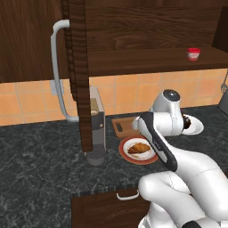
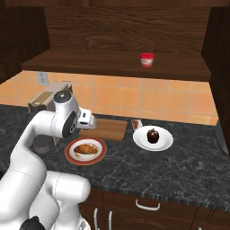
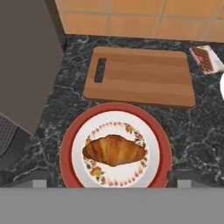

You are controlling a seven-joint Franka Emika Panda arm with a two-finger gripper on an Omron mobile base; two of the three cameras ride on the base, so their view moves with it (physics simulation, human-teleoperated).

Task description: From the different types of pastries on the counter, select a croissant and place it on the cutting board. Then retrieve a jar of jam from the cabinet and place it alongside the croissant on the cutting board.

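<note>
The white arm's two-finger gripper [image 3: 112, 181] hovers over the round red-rimmed white plate [image 3: 70, 131], fingers [image 3: 37, 180] spread wide with nothing between them, straddling the small golden-brown crescent croissant [image 3: 113, 150]. That spacing looks set for a straight-down pick along the pastry's length. The croissant lies in the middle of the plate, long axis across the hand view, not yet touched as far as I can tell.

The flat rectangular mid-brown wooden cutting board [image 3: 140, 76] sits just beyond the plate on the dark marbled stone counter [image 3: 48, 127], bare, with its slot handle at the left end. Close placement means a short carry once the croissant is lifted.

The small dark reddish-brown piece on a little white tray [image 3: 206, 59] lies off the board's right corner, apart from the plate, so it's easy to avoid. A dark round pastry on a plain white plate [image 2: 152, 137] sits further right.

The tiny red jar with a whitish band [image 2: 147, 59] stands on the open dark brown wood cabinet's shelf [image 2: 90, 60], door [image 1: 80, 75] swung open; jam step not yet begun.
</note>
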